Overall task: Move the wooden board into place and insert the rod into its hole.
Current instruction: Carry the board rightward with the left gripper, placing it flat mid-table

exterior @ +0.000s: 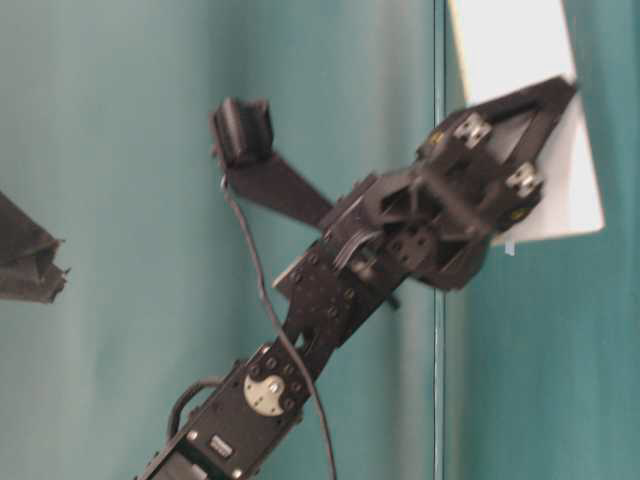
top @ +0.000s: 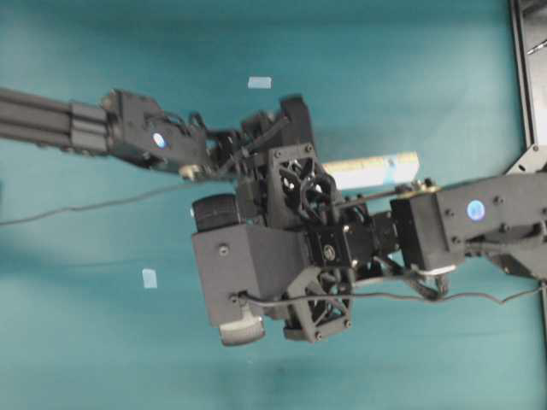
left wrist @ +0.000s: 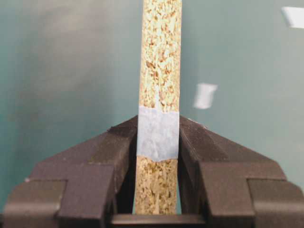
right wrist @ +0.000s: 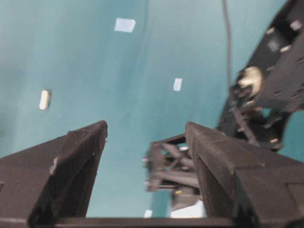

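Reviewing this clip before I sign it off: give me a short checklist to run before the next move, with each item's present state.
1. Left gripper shut on the wooden board: ok, the board's edge sits between both fingers at the blue tape band.
2. Board lifted off the table: ok in the table-level view.
3. Right gripper open and empty: ok.
4. Rod free to pick: ok, it lies alone on the green table, off to the gripper's left.
5. Board's hole visible for insertion: cannot tell.
6. Arms apart: cannot tell; they overlap in the overhead view.

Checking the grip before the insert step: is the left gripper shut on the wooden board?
Yes, shut on it: the left gripper pads press both faces of the wooden board.
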Available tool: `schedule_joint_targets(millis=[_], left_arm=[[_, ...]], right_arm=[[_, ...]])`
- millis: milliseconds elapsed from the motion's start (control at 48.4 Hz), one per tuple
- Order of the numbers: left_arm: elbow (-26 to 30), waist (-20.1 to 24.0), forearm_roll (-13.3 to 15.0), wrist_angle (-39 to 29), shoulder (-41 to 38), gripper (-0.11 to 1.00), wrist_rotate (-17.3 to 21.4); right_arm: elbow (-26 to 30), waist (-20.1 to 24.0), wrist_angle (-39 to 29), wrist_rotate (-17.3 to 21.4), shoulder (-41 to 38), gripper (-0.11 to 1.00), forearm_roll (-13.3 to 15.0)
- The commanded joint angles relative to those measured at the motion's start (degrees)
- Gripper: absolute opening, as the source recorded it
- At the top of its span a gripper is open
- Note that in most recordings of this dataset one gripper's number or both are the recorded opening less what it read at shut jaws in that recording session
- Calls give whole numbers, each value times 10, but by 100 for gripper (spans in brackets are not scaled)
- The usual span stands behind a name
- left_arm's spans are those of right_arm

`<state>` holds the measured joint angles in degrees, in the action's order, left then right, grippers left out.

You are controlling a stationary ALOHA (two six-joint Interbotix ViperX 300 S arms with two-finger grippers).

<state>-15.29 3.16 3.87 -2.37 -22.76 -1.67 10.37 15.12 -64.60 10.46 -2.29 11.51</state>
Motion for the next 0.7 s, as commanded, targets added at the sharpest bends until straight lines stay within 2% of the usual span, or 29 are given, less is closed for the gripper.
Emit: schedule_joint_targets(millis=[0, 393, 682], left_arm=[[32, -11, 1, 6, 1, 21, -5], [83, -25, 1, 4, -47, 21, -5], [83, -25, 0, 1, -61, 21, -4]], right_arm=[[16, -1, 4, 1, 21, 76, 1], [16, -1, 5, 2, 21, 76, 1], [16, 2, 4, 2, 21, 76, 1]])
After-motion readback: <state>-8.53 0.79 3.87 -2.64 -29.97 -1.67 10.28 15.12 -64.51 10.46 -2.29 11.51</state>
